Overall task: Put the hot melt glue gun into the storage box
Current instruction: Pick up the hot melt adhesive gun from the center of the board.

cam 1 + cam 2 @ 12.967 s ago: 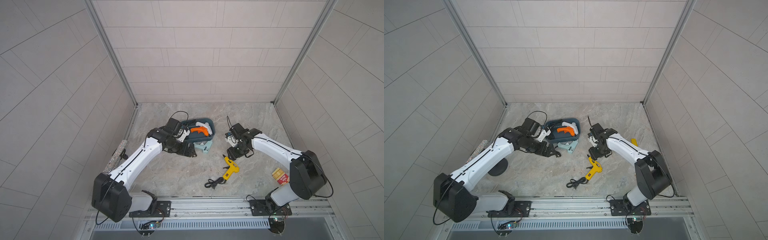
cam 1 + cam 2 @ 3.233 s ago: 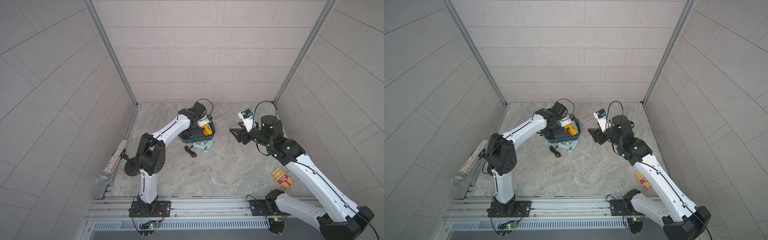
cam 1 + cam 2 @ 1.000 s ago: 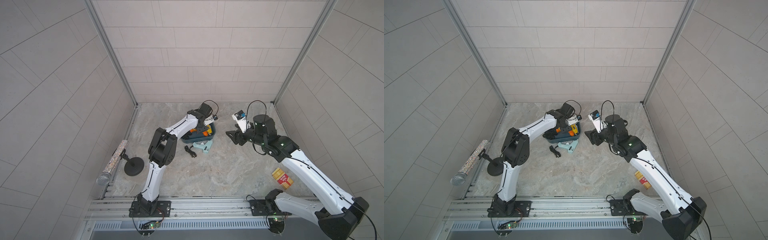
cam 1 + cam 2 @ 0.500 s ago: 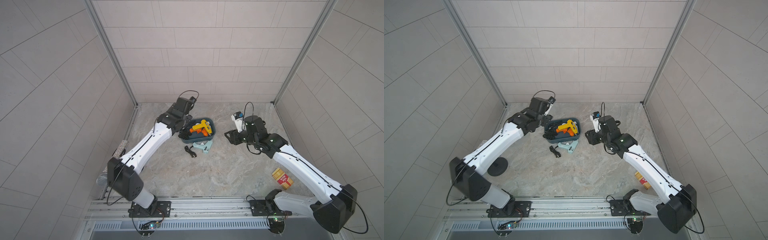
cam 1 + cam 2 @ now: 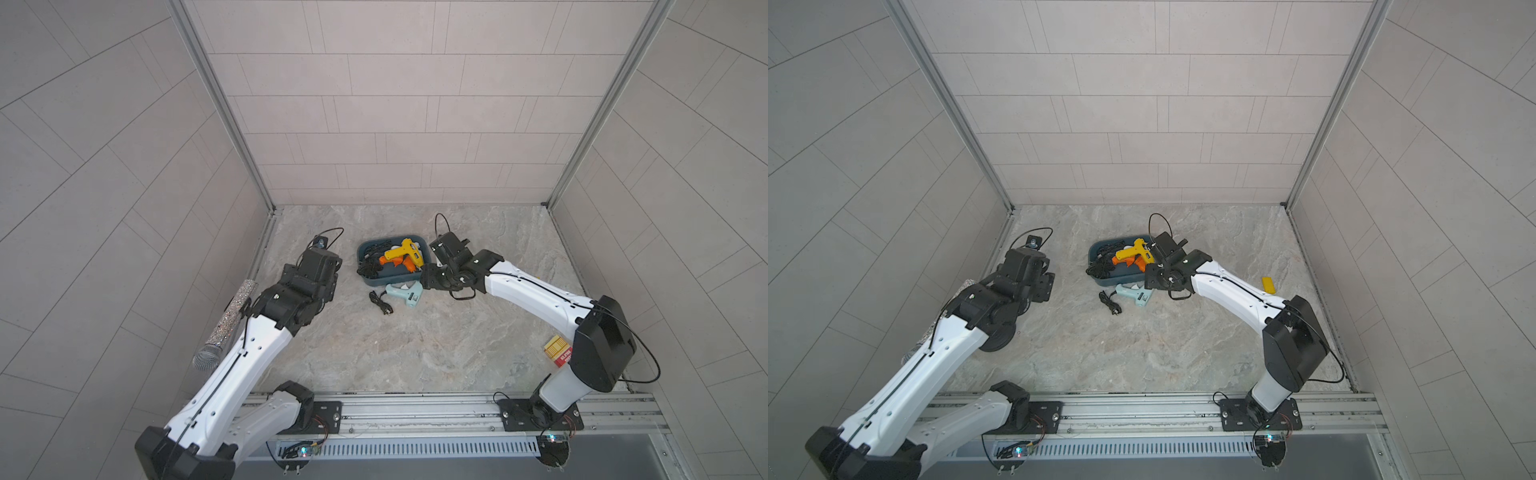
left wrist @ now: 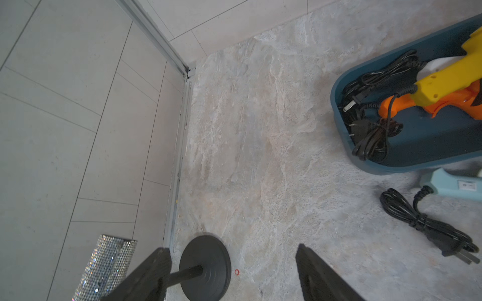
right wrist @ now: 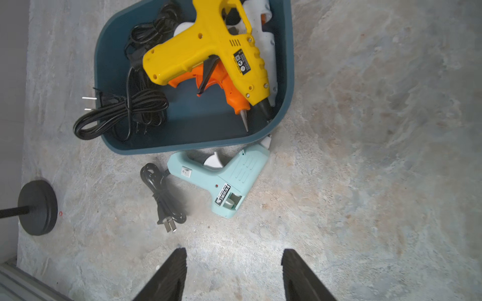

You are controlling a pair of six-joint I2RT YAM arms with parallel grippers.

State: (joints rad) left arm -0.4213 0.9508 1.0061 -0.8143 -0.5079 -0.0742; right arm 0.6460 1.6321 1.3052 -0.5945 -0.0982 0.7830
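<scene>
Right wrist cam: yellow hot melt glue gun is sitting in the storage box, piled on top of an orange glue gun.
Pale blue glue gun lies on the worktop just outside the box wall, with its cord bundled beside it. Right end effector hovers over bare worktop, fingers spread, nothing between them. Left end effector is spread and empty too, well away from the box.

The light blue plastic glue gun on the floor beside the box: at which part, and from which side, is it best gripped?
Probably across the rear half of the barrel of the light blue plastic glue gun, down from above. It lies flat on its side, with bare floor on both sides there, while its nozzle end is close to the dark teal plastic storage box.
</scene>
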